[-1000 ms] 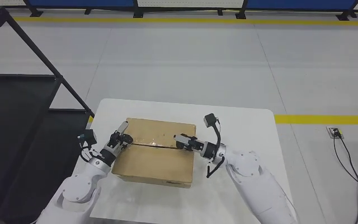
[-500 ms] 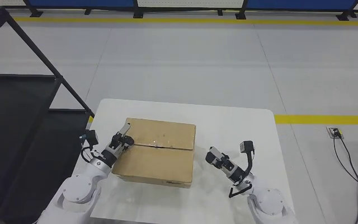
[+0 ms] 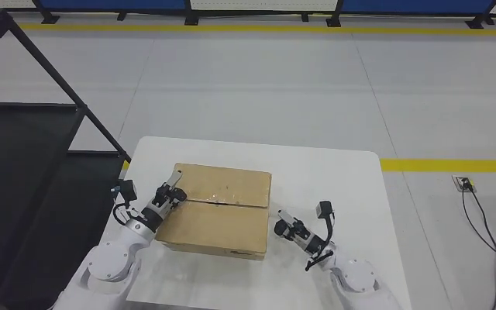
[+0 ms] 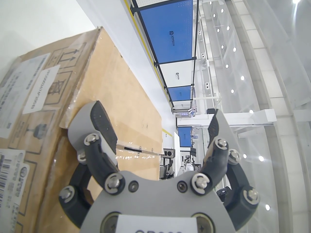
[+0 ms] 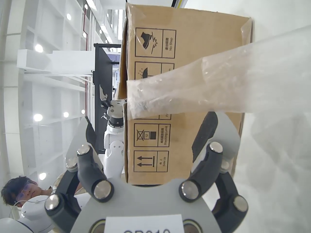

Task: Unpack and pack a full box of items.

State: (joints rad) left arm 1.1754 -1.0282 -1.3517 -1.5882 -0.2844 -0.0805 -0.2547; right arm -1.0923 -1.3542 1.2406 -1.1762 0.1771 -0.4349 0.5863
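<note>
Left gripper [image 4: 156, 111]: jaws spread wide, nothing between them. One finger [image 4: 102, 122] lies at the top edge of the cardboard box [image 4: 116, 81], at the left end of the seam; contact cannot be confirmed. The other finger stands clear above the box top. In the top view this gripper [image 3: 169, 194] sits at the same left end of the seam [image 3: 221, 203], a position unchanged from a second ago.

Right gripper [image 5: 148, 124]: jaws open and empty, facing the box's right end panel [image 5: 189, 49], which carries printed handling symbols [image 5: 150, 42]. A strip of clear tape [image 5: 206, 86] crosses in front of that panel, one end near the box's top edge; what the other end is attached to cannot be told. In the top view the right gripper [image 3: 280, 226] is over the table, just beside the box's right side and apart from it.

Change noted: a second ago the right gripper was over the box top at the right part of the seam. Half a second ago it had withdrawn off the box, well to the right. It now stands closer to the box's right side.

Cardboard box [image 3: 221, 221]: on the white table [image 3: 333, 178], left of centre, its two top flaps lying closed and meeting along the seam.
</note>
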